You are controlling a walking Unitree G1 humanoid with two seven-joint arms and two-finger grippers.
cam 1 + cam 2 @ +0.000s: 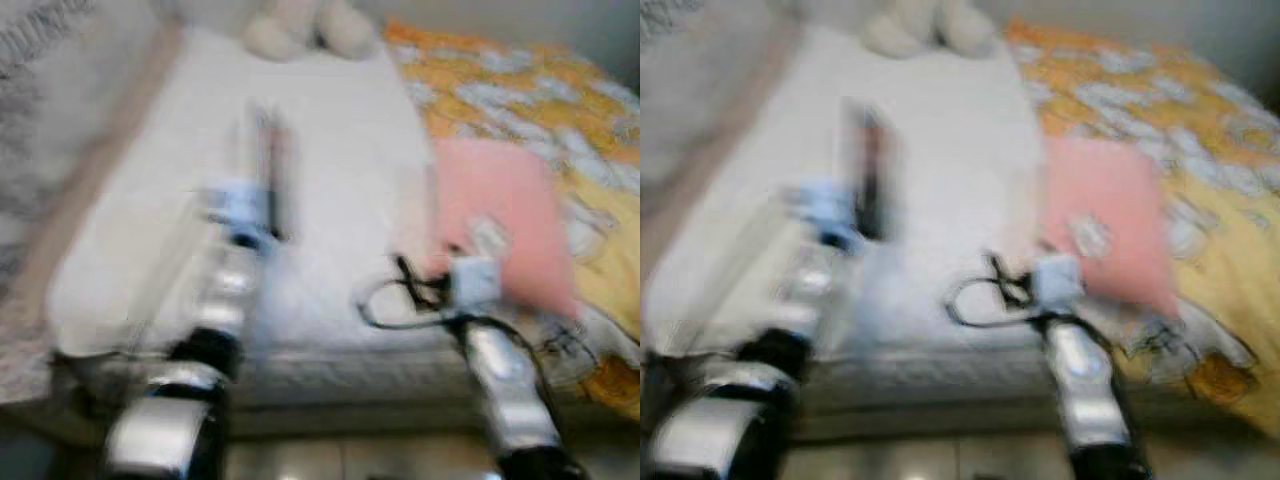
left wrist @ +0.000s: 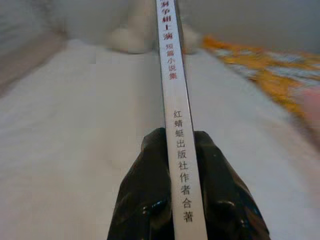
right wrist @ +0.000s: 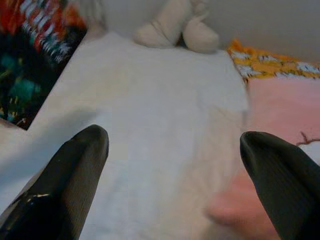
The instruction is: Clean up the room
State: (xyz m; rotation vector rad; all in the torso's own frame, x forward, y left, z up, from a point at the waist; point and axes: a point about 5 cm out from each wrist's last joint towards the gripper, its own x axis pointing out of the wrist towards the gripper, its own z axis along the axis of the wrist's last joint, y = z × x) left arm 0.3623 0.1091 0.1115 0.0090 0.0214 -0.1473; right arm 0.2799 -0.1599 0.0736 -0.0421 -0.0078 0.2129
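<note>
The left pincer (image 2: 182, 150) is clamped on a thin book (image 2: 172, 80), held spine-up over the white bed (image 1: 330, 150); the right pincer (image 3: 175, 145) hangs spread apart above the bed, near a pink pillow (image 1: 500, 215). Head views are blurred.

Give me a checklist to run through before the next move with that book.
1. Left gripper clamped on the book: ok, fingers press both faces at its spine edge.
2. Book held level: cannot tell, head views are blurred.
3. Right gripper free: ok, open, nothing between its fingers.
4. White bedsheet ahead bare: ok.
5. Pink pillow out of the book's way: ok, off to the right.
6. Camera steady: not ok, blurred.
</note>
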